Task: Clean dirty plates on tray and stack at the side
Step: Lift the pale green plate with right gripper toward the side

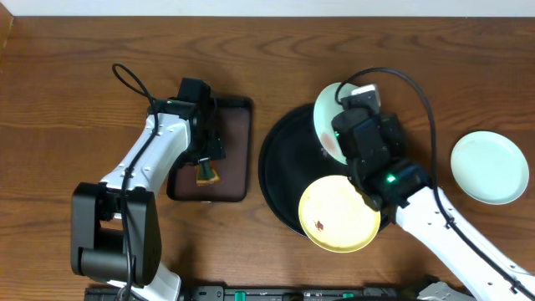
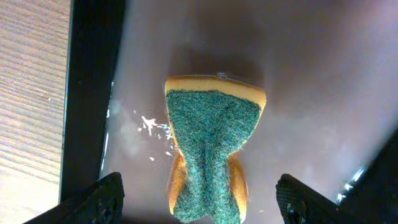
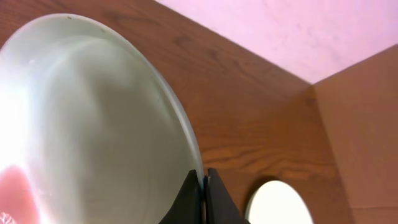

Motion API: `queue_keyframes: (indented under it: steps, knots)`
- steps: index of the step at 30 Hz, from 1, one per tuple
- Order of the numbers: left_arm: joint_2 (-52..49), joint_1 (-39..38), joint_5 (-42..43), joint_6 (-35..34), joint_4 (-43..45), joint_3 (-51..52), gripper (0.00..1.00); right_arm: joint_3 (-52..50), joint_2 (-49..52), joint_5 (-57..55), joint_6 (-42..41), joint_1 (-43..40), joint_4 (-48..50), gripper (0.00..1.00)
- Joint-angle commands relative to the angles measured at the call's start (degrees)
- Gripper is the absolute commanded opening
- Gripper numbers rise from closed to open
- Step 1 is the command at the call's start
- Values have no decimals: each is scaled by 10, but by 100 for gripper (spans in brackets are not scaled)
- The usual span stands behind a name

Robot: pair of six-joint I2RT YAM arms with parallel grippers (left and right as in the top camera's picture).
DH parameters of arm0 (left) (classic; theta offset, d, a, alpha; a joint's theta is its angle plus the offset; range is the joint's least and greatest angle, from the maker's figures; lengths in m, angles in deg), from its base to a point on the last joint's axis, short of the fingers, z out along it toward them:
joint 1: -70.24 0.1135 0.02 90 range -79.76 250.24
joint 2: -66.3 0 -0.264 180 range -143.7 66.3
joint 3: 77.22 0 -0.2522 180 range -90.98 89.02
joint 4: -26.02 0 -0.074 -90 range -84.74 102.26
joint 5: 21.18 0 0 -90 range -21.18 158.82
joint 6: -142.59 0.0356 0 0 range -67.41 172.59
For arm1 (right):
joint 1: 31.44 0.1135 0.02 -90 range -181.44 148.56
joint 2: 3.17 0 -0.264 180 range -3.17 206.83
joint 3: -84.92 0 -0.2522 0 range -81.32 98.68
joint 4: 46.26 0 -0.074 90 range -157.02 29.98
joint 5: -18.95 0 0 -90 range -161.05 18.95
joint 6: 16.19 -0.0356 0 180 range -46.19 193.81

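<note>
My right gripper [image 1: 341, 134] is shut on the rim of a pale mint plate [image 1: 326, 119] and holds it tilted above the round black tray [image 1: 276, 171]. In the right wrist view the fingers [image 3: 203, 186] pinch the plate's edge [image 3: 93, 124]. A pale yellow plate [image 1: 338, 213] with a small dark smudge lies on the tray's front edge. A second mint plate [image 1: 490, 166] lies on the tabletop at the right, and shows in the right wrist view [image 3: 280, 202]. My left gripper [image 2: 199, 199] is open over a green and orange sponge [image 2: 211, 155].
The sponge [image 1: 206, 173] lies on a small rectangular dark brown tray [image 1: 226, 150], left of the black tray. Wet specks show on that tray beside the sponge. A wall runs along the table's far edge.
</note>
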Motion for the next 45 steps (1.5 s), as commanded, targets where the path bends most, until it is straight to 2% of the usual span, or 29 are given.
queue_keyframes:
  steps: [1,6,17,38,45]
  knots:
    - [1,2,-5,-1,-2,-3,80,0,-8,-77,33,40,4,1]
    - [1,2,-5,-1,-2,-3,80,0,-8,-160,94,88,17,1]
    - [1,2,-5,-1,-2,-3,80,0,-8,-254,213,146,88,1]
    - [1,2,-5,-1,-2,-3,80,0,-7,-303,346,189,145,1]
    - [1,2,-5,-1,-2,-3,81,0,-7,-313,355,193,156,1]
